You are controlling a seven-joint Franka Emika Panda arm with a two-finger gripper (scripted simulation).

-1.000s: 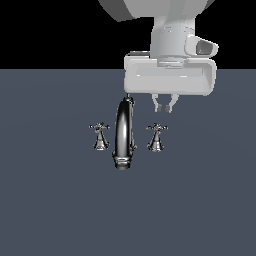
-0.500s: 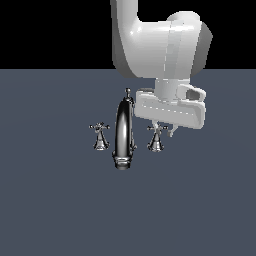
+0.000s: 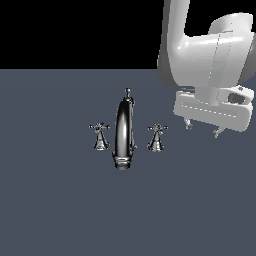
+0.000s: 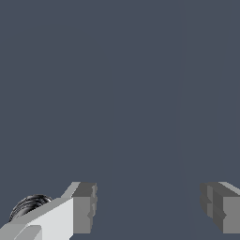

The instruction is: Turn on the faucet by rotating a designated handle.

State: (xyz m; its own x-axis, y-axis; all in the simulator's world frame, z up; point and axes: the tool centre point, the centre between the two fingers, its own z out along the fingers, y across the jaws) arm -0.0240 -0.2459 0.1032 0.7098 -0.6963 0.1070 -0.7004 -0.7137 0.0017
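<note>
The faucet (image 3: 124, 131) stands mid-surface (image 3: 60, 200), spout between two cross handles. The claw (image 3: 202, 129) hangs off to the exterior view's right of the nearer handle (image 3: 157, 136), fingers (image 4: 84, 207) wide apart and holding nothing. This looks like the retreat step: it has already been at that handle and has since moved away to the right.

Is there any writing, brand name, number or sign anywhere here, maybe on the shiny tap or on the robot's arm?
None: no text can be read in either view.
The faucet shows only chrome reflections.
The gripper and the white arm casing carry no lettering, only seams and a dark inset.
The grey surface is unmarked.
</note>
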